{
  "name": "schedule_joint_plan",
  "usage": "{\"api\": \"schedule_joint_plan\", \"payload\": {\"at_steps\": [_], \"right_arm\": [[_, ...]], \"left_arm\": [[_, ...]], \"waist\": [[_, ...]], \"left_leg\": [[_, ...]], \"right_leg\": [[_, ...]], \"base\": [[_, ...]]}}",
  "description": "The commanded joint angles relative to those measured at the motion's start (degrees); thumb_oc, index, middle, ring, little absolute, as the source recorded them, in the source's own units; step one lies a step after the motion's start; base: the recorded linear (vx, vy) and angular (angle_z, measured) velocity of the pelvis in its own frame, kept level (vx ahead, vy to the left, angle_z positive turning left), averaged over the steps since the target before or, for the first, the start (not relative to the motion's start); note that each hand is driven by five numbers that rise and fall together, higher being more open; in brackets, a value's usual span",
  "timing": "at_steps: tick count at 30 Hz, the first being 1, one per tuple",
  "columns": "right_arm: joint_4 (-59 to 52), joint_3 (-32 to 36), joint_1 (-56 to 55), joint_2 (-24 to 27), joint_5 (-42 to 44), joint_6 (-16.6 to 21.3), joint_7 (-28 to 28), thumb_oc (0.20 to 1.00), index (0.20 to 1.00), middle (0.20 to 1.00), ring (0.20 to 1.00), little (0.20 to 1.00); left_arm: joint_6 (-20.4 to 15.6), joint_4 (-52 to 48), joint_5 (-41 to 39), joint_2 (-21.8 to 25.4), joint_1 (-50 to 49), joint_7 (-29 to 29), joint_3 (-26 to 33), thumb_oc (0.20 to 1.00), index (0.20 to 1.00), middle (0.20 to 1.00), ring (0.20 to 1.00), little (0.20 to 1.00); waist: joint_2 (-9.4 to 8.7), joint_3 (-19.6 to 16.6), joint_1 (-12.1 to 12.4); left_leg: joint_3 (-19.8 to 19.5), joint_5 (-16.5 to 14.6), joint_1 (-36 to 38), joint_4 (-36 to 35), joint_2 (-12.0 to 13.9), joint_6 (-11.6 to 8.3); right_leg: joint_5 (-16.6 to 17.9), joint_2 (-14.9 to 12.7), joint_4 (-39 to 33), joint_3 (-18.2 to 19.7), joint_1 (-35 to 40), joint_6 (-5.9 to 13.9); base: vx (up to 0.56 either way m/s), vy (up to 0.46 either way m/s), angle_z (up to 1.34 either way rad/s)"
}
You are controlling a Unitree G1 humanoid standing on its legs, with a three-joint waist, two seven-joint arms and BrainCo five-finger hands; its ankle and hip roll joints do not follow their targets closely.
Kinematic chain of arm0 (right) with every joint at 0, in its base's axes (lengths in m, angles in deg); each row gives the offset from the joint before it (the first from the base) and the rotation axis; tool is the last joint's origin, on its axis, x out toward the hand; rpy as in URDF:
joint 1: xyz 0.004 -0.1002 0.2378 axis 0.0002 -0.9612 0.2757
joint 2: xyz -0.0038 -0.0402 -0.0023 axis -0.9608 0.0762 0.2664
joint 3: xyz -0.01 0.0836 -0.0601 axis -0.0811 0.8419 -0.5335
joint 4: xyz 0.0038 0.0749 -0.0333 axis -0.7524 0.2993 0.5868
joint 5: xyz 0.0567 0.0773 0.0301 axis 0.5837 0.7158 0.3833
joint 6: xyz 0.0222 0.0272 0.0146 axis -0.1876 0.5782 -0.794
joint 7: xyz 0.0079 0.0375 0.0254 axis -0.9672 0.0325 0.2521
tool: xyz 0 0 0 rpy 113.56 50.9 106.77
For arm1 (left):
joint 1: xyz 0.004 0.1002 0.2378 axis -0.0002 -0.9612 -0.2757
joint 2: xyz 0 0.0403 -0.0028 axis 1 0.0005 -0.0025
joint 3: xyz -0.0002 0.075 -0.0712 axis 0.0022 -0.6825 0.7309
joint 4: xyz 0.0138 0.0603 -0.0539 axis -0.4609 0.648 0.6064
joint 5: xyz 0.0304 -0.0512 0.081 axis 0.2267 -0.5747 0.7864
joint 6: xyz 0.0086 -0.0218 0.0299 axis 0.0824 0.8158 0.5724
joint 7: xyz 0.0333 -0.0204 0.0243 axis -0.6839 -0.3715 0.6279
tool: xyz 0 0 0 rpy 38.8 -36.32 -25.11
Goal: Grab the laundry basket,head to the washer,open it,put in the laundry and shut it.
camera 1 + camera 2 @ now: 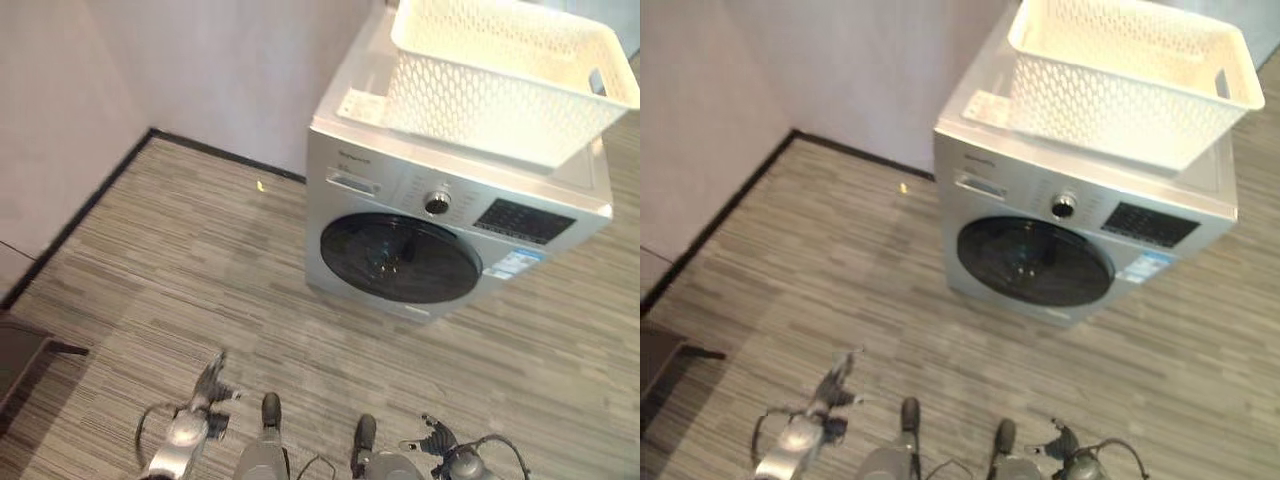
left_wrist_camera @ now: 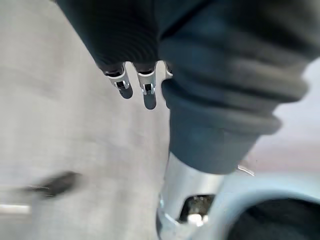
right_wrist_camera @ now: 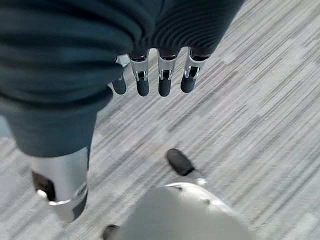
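Already the white perforated plastic laundry basket (image 1: 505,75) sits atop the silver front-loading washer (image 1: 400,200), whose round dark door (image 1: 400,257) is closed. Left hand (image 1: 210,380) and right hand (image 3: 160,75) hang low, fingers relaxed, holding nothing. Whether loading is done, I cannot tell.

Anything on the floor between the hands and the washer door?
No. In the left eye view, only bare striped floor lies between the left hand, the right hand and the washer with its closed door.
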Motion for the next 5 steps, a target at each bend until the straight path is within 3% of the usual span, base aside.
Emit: {"api": "schedule_joint_plan", "payload": {"at_steps": [1, 2, 5], "right_arm": [[1.62, 1.35, -1.03, -0.02, 1.11, 0.49, -0.32, 1.0, 1.0, 1.0, 1.0, 1.0], [2.73, 1.61, -1.44, -0.42, 0.61, 0.17, -0.46, 1.0, 1.0, 1.0, 1.0, 1.0], [4.28, 1.73, -1.83, -0.61, -0.08, -0.32, -0.5, 1.0, 1.0, 1.0, 1.0, 1.0]], "left_arm": [[-1.17, 5.47, -0.63, -1.88, 5.16, -0.23, -0.23, 1.0, 1.0, 1.0, 1.0, 1.0], [-0.61, 10.95, -0.07, -3.1, 4.58, -0.37, 1.58, 1.0, 1.0, 1.0, 1.0, 1.0], [-0.17, 15.05, 0.24, -3.9, 4.33, -0.34, 2.69, 1.0, 1.0, 1.0, 1.0, 1.0]], "waist": [[-1.09, -1.14, 0.77], [-0.89, -2.41, 0.97], [-0.62, -3.38, 1.03]], "left_leg": [[-2.69, -4.98, -0.86, 3.77, 1.02, -0.41], [-2.93, -5.08, 0.23, 3.39, 0.77, -0.39], [-3.26, -5.15, 1.06, 3.05, 0.69, -0.43]], "right_leg": [[-1.56, -6.41, 3.78, -0.64, -2.18, 3.79], [-1.93, -6.52, 3.7, -0.95, -0.94, 3.62], [-2.39, -6.56, 3.67, -1.45, 0.07, 3.49]], "base": [[0.09, 0.029, 0.12], [0.07, 0.02, 0.14], [0.05, 0.02, 0.08]]}}
